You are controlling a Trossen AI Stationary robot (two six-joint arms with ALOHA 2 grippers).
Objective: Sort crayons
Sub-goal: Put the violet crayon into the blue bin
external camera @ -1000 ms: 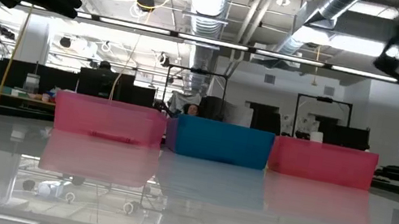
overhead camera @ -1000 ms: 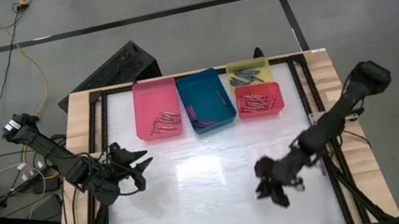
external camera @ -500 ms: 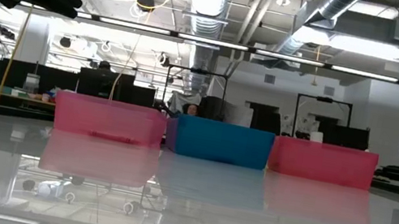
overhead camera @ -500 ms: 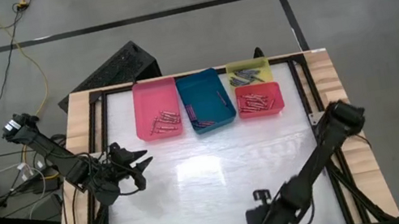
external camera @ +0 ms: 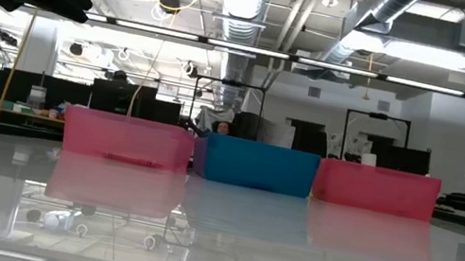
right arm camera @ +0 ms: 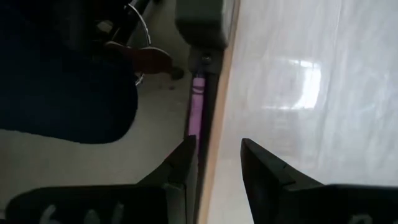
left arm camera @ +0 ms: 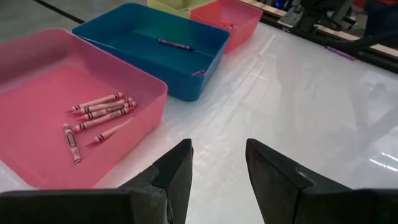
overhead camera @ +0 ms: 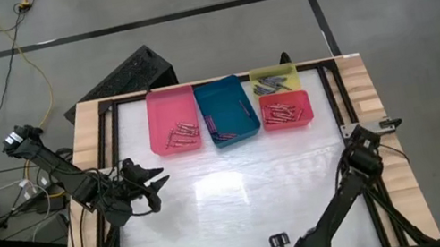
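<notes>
Your left gripper (left arm camera: pixel 217 171) hangs open and empty by the pink tray (overhead camera: pixel 172 119), your right gripper (right arm camera: pixel 217 165) is open at the bench (overhead camera: pixel 243 201) front edge, and all the crayons (overhead camera: pixel 183 133) but a purple one at the bench's edge lie in the trays.

The high view looks straight down on the whole bench (overhead camera: pixel 243 201); the low view sits at bench-top level, facing the trays (shared by both). The left wrist view looks closely over the pink tray (left arm camera: pixel 37 118); the right wrist view faces the bench's edge.
</notes>
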